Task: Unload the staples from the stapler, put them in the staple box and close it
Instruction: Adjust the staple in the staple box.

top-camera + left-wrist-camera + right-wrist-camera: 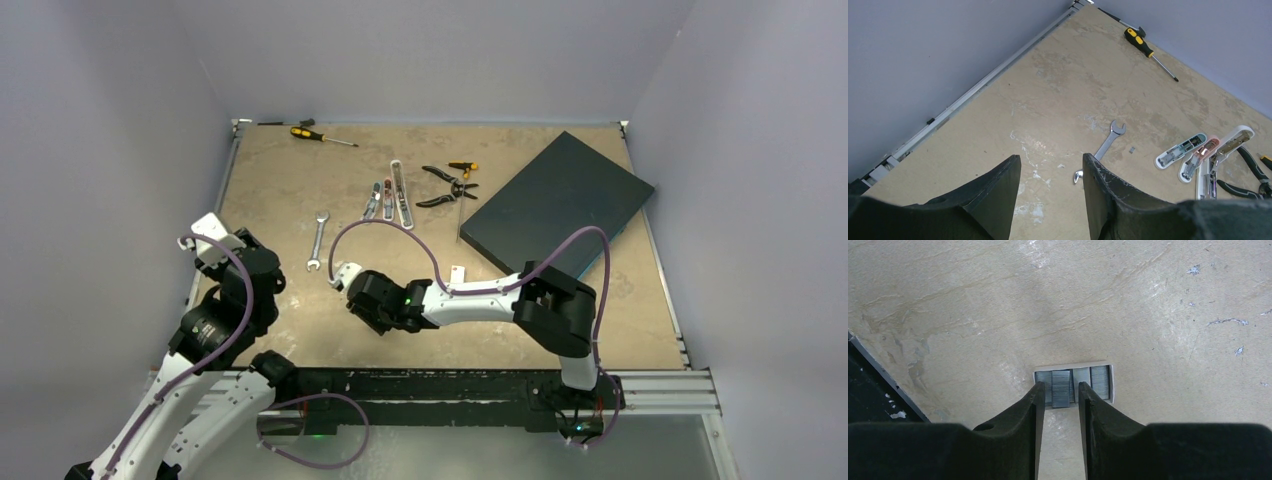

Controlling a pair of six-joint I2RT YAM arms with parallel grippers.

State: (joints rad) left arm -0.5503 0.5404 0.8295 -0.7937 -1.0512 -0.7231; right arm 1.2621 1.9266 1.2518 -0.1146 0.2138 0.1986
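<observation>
Small white box (1073, 365) of staples (1100, 382) below the right gripper (1061, 386)
Jaws slightly parted; one ribbed strip (1061, 394) lies between the tips, seemingly untouched.

On my right wrist view, the right fingers (1018, 430) cover the near edge of the white box (1073, 365) and part of the staples (1061, 385). On my left wrist view, the pliers (1254, 167) run off the right edge.

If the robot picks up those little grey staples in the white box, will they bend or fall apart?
Probably stiff, not floppy: the staples lie as flat ribbed blocks. They may snap apart, since the white box holds several short pieces. Being shiny metal, they could slip.
</observation>
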